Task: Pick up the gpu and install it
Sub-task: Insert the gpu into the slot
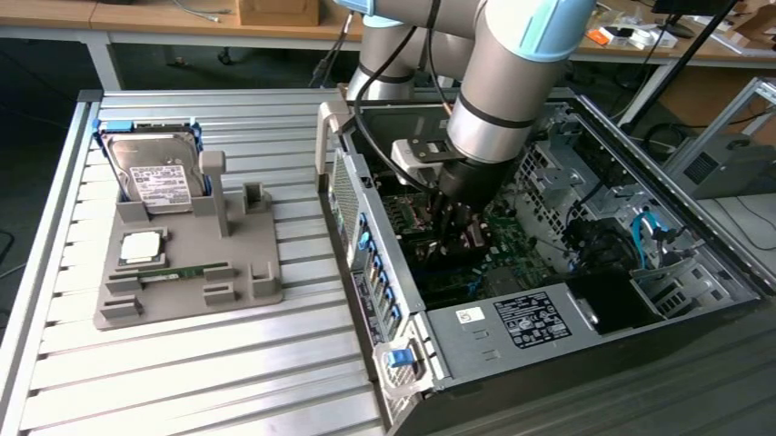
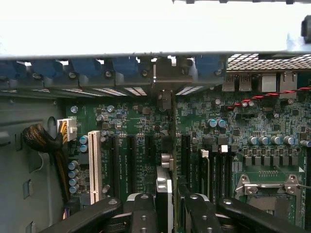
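- Holding the gpu (image 2: 165, 194) edge-on, the gripper (image 2: 167, 213) is working inside the open computer case (image 1: 728, 272); the fingers (image 2: 141, 213) are sitting part-closed, clamped on the thin card between them.
- Standing the card upright over the green motherboard (image 2: 233, 121), in line with the row of long black expansion slots (image 2: 131, 160); the far end of the card is reaching toward the rear bracket openings (image 2: 165, 80) of the case.
- Judging the step in hand: the pick-up is done and the install step is under way, with the card's lower edge at or just above a slot; whether it is already seated cannot be told.
- Lying well apart on the worktop (image 1: 182, 381) at the exterior view's left, the grey parts holder (image 1: 182, 282) is carrying the silver hard drive (image 1: 158, 177), a processor chip (image 1: 142, 245) and a green memory stick (image 1: 182, 271).
- Judging what the next move calls for: keeping the card square to its slot, its bracket end lined up with the rear opening, then pressing straight down with even force.
- Watching for the white slot (image 2: 94, 165) and yellow-black cable bundle (image 2: 48, 145) nearby, both clear of the card.
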Controlling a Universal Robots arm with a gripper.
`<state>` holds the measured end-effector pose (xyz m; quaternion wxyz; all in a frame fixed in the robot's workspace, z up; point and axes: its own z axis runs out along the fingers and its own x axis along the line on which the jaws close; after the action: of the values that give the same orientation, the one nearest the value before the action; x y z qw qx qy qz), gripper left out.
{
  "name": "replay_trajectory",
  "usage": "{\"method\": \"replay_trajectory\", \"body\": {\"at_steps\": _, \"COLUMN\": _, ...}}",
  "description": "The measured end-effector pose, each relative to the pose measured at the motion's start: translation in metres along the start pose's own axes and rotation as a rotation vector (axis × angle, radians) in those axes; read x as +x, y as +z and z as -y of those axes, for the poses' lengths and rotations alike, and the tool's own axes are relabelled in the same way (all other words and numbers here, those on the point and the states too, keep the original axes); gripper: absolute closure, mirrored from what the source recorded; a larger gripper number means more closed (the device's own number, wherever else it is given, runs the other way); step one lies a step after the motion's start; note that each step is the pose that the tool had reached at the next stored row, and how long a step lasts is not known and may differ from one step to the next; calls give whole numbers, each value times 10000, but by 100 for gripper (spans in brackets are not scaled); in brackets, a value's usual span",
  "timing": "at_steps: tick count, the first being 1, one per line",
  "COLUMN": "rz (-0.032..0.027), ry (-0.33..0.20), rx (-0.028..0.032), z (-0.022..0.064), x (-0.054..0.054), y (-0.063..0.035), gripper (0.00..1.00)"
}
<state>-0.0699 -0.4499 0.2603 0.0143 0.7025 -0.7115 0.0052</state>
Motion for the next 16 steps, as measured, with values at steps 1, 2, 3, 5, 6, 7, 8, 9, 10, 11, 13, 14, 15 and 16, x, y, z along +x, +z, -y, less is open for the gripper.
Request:
{"method": "replay_trajectory", "body": {"at_steps": 1, "rz": 0, "ry": 0, "rx": 0, "z": 0, "x": 0, "y": 0, "gripper": 73}}
{"method": "replay_trajectory", "body": {"at_steps": 2, "rz": -1, "ry": 1, "rx": 0, "z": 0, "x": -1, "y": 0, "gripper": 73}}
{"method": "replay_trajectory", "body": {"at_steps": 3, "rz": -1, "ry": 1, "rx": 0, "z": 0, "x": -1, "y": -1, "gripper": 73}}
{"method": "replay_trajectory", "body": {"at_steps": 5, "rz": -1, "ry": -2, "rx": 0, "z": 0, "x": -2, "y": 0, "gripper": 73}}
{"method": "replay_trajectory", "body": {"at_steps": 6, "rz": -1, "ry": -10, "rx": 0, "z": 0, "x": -1, "y": 0, "gripper": 73}}
{"method": "replay_trajectory", "body": {"at_steps": 7, "rz": 0, "ry": -19, "rx": 0, "z": 0, "x": -2, "y": 0, "gripper": 73}}
{"method": "replay_trajectory", "body": {"at_steps": 8, "rz": -1, "ry": -20, "rx": 0, "z": 0, "x": -1, "y": 0, "gripper": 73}}
{"method": "replay_trajectory", "body": {"at_steps": 9, "rz": -1, "ry": -21, "rx": 0, "z": 0, "x": -1, "y": -1, "gripper": 73}}
{"method": "replay_trajectory", "body": {"at_steps": 10, "rz": -1, "ry": -21, "rx": 0, "z": -1, "x": -2, "y": 0, "gripper": 73}}
{"method": "replay_trajectory", "body": {"at_steps": 11, "rz": -1, "ry": -21, "rx": 0, "z": -2, "x": -2, "y": 0, "gripper": 73}}
{"method": "replay_trajectory", "body": {"at_steps": 13, "rz": -1, "ry": -21, "rx": 1, "z": -2, "x": -2, "y": 0, "gripper": 73}}
{"method": "replay_trajectory", "body": {"at_steps": 14, "rz": -1, "ry": -21, "rx": 0, "z": -3, "x": -2, "y": 0, "gripper": 73}}
{"method": "replay_trajectory", "body": {"at_steps": 15, "rz": -1, "ry": -21, "rx": 0, "z": -3, "x": -1, "y": 1, "gripper": 73}}
{"method": "replay_trajectory", "body": {"at_steps": 16, "rz": -2, "ry": -21, "rx": 0, "z": -3, "x": -2, "y": 2, "gripper": 73}}
